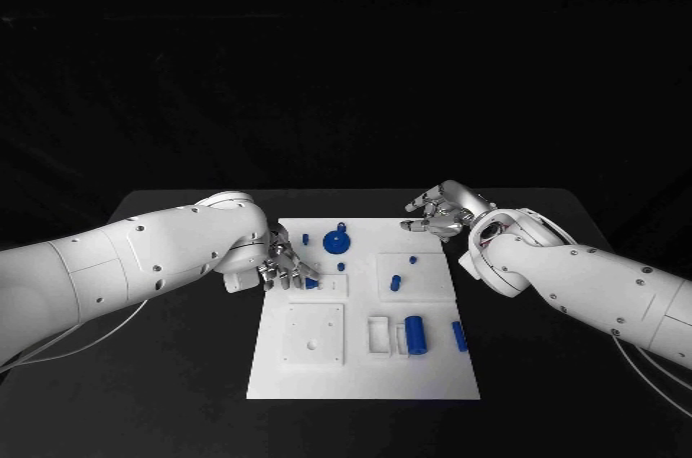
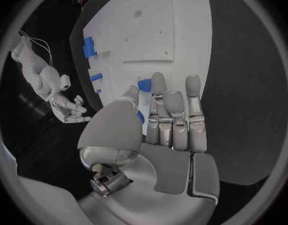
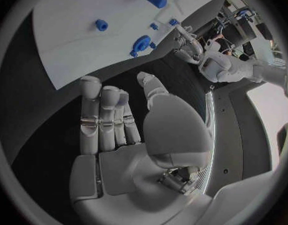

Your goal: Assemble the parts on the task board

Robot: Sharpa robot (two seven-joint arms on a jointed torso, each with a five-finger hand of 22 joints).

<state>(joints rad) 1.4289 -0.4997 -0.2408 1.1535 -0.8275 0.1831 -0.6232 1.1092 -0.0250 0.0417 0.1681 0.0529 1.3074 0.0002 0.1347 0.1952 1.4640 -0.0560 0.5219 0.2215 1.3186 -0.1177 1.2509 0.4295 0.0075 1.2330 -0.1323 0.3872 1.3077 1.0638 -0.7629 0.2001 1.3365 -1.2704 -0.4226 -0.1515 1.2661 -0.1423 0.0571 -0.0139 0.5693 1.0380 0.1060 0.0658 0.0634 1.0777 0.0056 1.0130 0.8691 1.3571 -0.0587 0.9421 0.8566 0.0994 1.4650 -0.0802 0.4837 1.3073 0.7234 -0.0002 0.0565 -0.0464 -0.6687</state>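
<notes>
A black surface (image 1: 173, 378) carries the white task board (image 1: 361, 378), set against a dark room. Blue parts (image 1: 414, 334) lie scattered on the board. The left hand (image 1: 278, 268) hovers at the board's left edge, its fingers (image 2: 175, 115) close to a small blue part; whether they grip it I cannot tell. The right hand (image 1: 444, 210) hovers off the far right corner, fingers (image 3: 100, 115) loosely apart, holding nothing.

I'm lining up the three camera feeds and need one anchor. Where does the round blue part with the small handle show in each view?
Head view: round blue part sits near the task board's far edge, between both hands.
Left wrist view: I cannot pick it out.
Right wrist view: near the board's edge, beyond the right hand.
Shared landmark: the white task board.
</notes>
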